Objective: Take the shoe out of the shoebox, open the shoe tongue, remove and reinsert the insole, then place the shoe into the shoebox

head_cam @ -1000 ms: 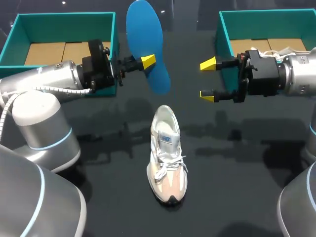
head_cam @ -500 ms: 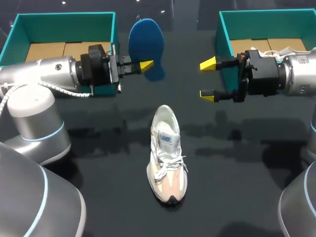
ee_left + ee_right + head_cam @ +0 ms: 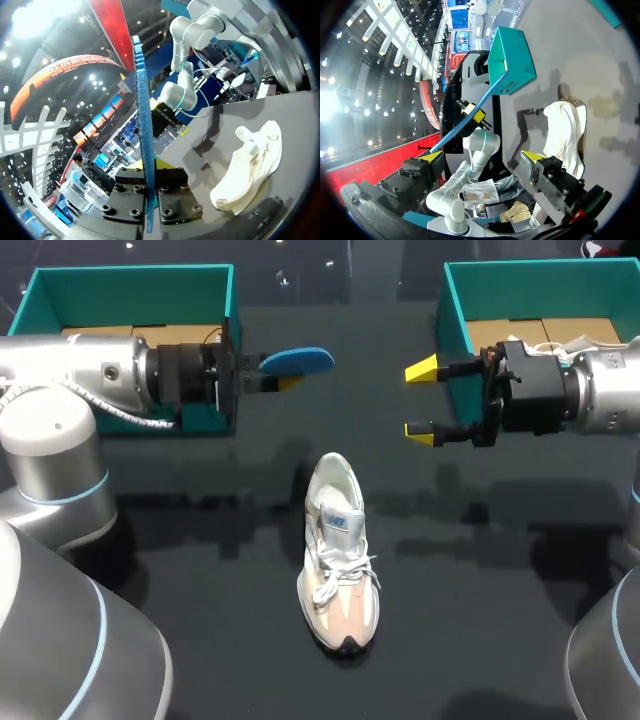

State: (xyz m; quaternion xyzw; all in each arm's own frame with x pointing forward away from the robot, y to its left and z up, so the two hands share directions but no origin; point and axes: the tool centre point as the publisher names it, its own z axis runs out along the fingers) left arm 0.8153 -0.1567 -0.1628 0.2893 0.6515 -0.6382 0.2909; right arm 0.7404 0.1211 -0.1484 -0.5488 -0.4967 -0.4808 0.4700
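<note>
Done: getting shoe [image 3: 338, 558] out onto the counter [image 3: 480, 620], pulling out blue insole [image 3: 296, 360]. Pinching insole in left fingers [image 3: 288, 382] beside teal shoebox [image 3: 130, 278], with right fingers [image 3: 421, 370] spread, empty. Left: putting insole back, boxing shoe.

Left claw [image 3: 278, 378] tips mostly behind insole [image 3: 297, 360], right shoebox [image 3: 455, 315] cut off
</note>
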